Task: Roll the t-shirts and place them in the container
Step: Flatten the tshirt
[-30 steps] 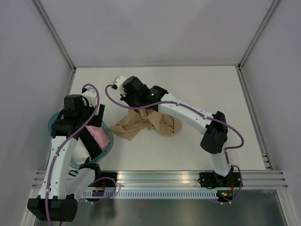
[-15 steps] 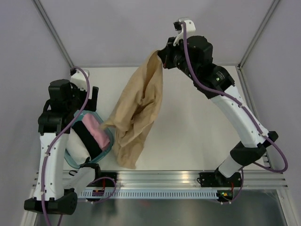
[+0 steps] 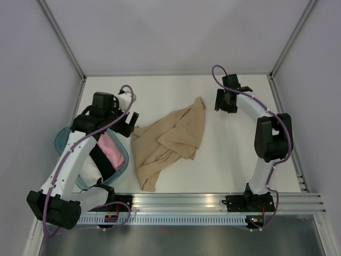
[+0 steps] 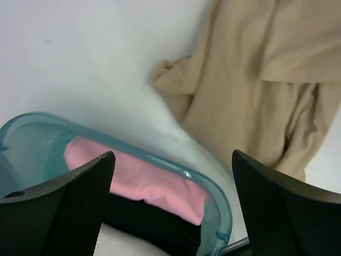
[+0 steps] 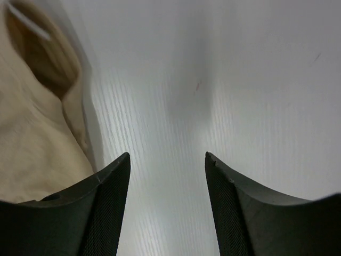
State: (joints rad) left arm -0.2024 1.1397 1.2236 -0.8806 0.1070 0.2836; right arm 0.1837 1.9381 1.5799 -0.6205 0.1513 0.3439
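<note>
The white worktop (image 3: 160,88) fills the floor of a walled enclosure, with the two arms mounted along its near edge.

The left arm (image 3: 69,165) reaches up and to the right across a basket. The right arm (image 3: 269,138) folds back on the right side, with its wrist pointing left at the far part of the worktop.

The tan t-shirt (image 3: 170,141) lies crumpled and unrolled in the middle of the worktop. It runs on a diagonal from a narrow end at the near left to a pointed tip at the far right, with loose folds across it. In the right wrist view its neck opening shows a small white label (image 5: 27,22).

The translucent teal basket (image 3: 58,143) sits at the left edge, just left of the shirt and partly under the left arm. Inside it lies a pink rolled t-shirt (image 3: 112,152), with something dark just beside it on the near side. A white bundle (image 3: 88,173) sits nearer still, partly hidden by the arm.

The left end effector (image 4: 171,157) hovers over the basket's right rim and the shirt's left edge. Its fingers are spread wide, with nothing between them.

The right end effector (image 5: 167,156) is near the shirt's far-right tip, not touching it. Its fingers stand apart over bare worktop, holding nothing.
</note>
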